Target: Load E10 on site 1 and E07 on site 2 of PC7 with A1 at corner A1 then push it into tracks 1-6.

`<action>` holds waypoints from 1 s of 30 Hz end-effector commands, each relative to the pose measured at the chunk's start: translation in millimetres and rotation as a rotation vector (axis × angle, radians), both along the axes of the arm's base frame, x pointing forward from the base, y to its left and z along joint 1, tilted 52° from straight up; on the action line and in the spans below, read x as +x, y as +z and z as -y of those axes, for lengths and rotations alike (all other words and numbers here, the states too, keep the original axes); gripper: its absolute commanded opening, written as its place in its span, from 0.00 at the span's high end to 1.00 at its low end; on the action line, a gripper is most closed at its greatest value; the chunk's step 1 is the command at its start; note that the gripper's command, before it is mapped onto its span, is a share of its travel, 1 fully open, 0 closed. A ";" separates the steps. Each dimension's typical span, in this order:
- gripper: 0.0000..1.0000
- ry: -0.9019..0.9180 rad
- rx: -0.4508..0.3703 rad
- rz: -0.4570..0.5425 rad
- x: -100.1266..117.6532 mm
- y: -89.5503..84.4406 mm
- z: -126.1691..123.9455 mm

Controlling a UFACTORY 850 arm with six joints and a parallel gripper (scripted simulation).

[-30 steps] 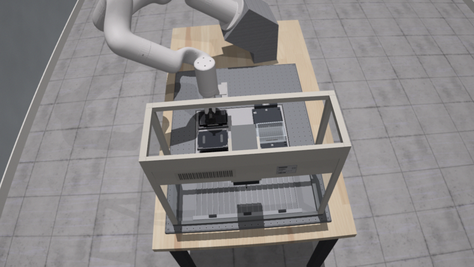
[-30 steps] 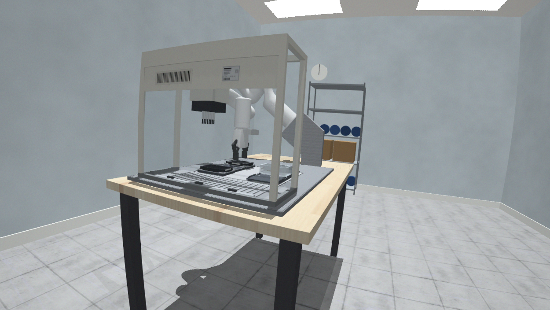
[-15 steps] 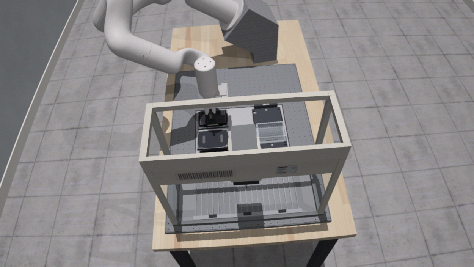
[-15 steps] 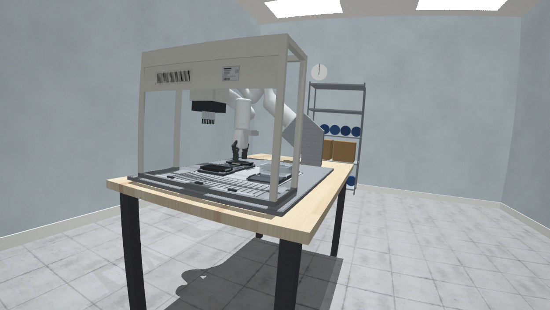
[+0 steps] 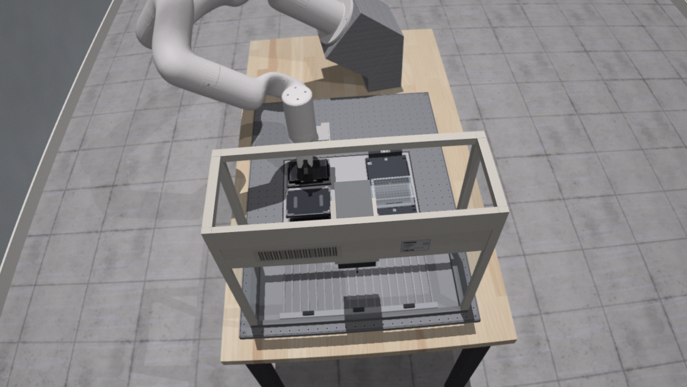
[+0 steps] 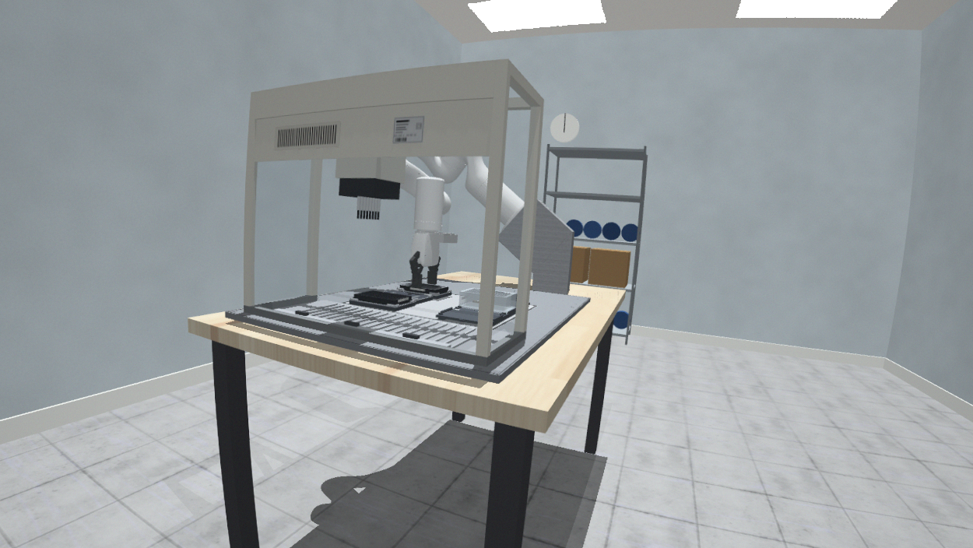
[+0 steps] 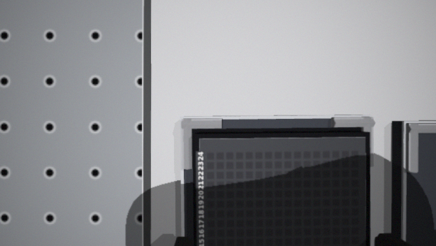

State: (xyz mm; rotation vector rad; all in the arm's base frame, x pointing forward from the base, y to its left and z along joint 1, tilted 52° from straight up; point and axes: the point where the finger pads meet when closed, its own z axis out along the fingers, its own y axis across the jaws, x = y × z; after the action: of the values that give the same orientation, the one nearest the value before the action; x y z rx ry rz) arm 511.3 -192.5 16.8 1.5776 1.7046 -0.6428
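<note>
We are at the very start: our end effector [image 6: 423, 271], spread wide and holding nothing, hangs over the 384-well plate E10 [image 7: 283, 189] in its nest, and everything else remains.

Smooth white tubular arm [image 5: 201, 79], round end cap with four small dark screw holes [image 5: 295, 94], grey faceted base [image 5: 367, 50], black gripper [image 6: 424, 266] with paired fingers.

open gripper [image 6: 423, 266] lowered just over a dark plate [image 5: 307, 172], second dark block [image 5: 308, 200] set just beside, cream frame bar [image 5: 345, 145] crossed overhead, pipetting head [image 6: 368, 187] hung nearby, bare apron [image 7: 279, 56] left beyond
</note>
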 end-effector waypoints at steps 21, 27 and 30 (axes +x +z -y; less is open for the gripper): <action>0.00 0.001 0.000 0.001 1.5 -3.8 4.6; 1.00 0.001 0.000 0.001 1.4 -3.4 4.2; 1.00 0.001 0.000 0.001 1.4 -3.4 4.2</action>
State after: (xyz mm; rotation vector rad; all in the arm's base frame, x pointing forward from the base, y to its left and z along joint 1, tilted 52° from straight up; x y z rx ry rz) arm 512.3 -197.2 13.0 1.5776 1.7045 -0.6427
